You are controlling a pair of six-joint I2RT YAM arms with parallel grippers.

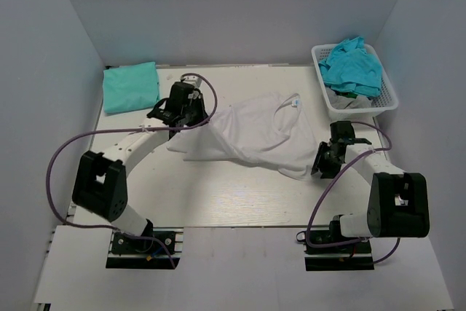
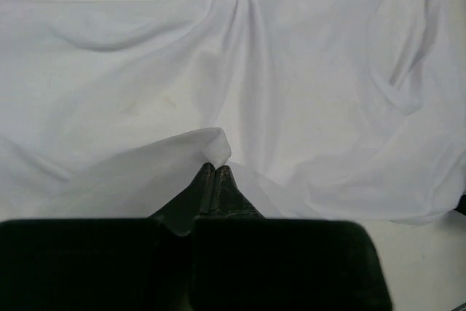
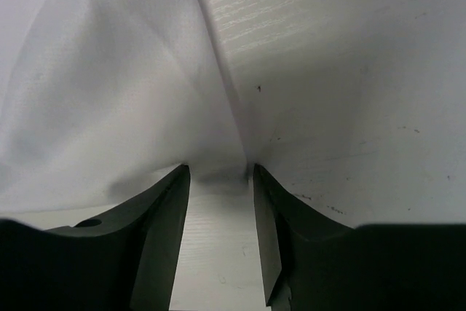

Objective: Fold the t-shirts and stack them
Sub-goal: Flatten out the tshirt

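You have the white t-shirt (image 1: 251, 132) lying crumpled at the centre of the table (image 1: 233, 202). At its 9 o'clock your left gripper (image 2: 215, 171) is clenched on its edge. At 4 o'clock your right gripper (image 3: 218, 176) has its jaws apart, with cloth at their tips. A folded teal t-shirt (image 1: 131, 85) lies at 10 o'clock.

In the top view the left end effector (image 1: 195, 120) hides its own fingertips and the shirt (image 1: 255, 132) edge beneath them. The right end effector's fingertips show there. The label (image 1: 295, 103) is too small to read, and the left wrist view cuts it off at the top edge. Both wrist views crop the shirt, so its outline is lost. In the right wrist view it is unclear whether the cloth touches either finger. In the basket (image 1: 389, 100), teal shirts (image 1: 353, 67) cover most of a grey thing (image 1: 349, 98) that cannot be identified, and their number is unclear. The teal pile (image 1: 129, 85) hides its layers.
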